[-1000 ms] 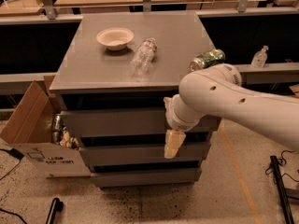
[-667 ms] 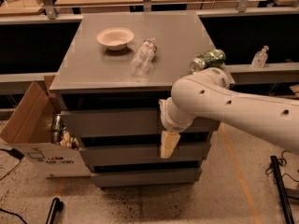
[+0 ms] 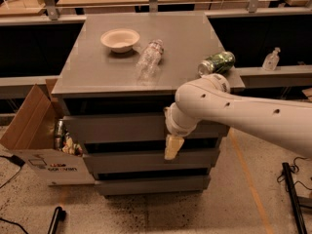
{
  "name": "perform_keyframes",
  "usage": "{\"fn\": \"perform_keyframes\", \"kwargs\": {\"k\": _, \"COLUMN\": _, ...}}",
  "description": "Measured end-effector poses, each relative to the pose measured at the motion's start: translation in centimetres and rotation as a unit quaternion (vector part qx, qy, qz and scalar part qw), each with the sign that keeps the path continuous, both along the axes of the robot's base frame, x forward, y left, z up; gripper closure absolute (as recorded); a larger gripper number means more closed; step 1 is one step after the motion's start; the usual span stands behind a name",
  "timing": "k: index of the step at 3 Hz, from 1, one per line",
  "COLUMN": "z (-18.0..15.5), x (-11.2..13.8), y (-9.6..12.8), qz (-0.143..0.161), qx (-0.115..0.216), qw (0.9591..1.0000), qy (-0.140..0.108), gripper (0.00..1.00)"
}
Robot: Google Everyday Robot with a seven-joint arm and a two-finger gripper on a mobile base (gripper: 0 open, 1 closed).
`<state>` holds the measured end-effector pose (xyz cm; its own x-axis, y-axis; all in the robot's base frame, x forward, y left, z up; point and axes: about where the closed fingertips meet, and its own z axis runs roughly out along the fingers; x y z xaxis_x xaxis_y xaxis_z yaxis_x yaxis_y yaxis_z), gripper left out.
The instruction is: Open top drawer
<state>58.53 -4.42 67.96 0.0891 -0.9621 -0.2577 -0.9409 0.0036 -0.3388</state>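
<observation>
One pincer (image 3: 174, 147), its spread unclear, hangs at the lower edge of the top drawer (image 3: 117, 128).

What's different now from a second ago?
The arm swung slightly left, carrying the gripper left across the front of the top drawer, near its lower edge. The drawer looks no further out. The bowl, bottle and can stayed put.
</observation>
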Motion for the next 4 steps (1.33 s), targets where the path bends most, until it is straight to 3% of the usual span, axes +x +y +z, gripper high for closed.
{"fn": "perform_keyframes", "kwargs": {"k": 1, "z": -0.8, "x": 1.0, "y": -0.1, "qz": -0.003, "qx": -0.002, "qw": 1.0000, "qy": 0.004, "gripper": 0.18}}
{"fn": "perform_keyframes", "kwargs": {"k": 3, "z": -0.5, "x": 1.1, "y": -0.3, "qz": 0.001, "qx": -0.001, "qw": 0.9999, "qy": 0.013, "gripper": 0.22}}
{"fn": "perform_keyframes", "kwargs": {"k": 4, "z": 0.8, "x": -1.6, "y": 0.0, "qz": 0.033, "qx": 0.012, "qw": 0.9987, "qy": 0.037, "gripper": 0.23}}
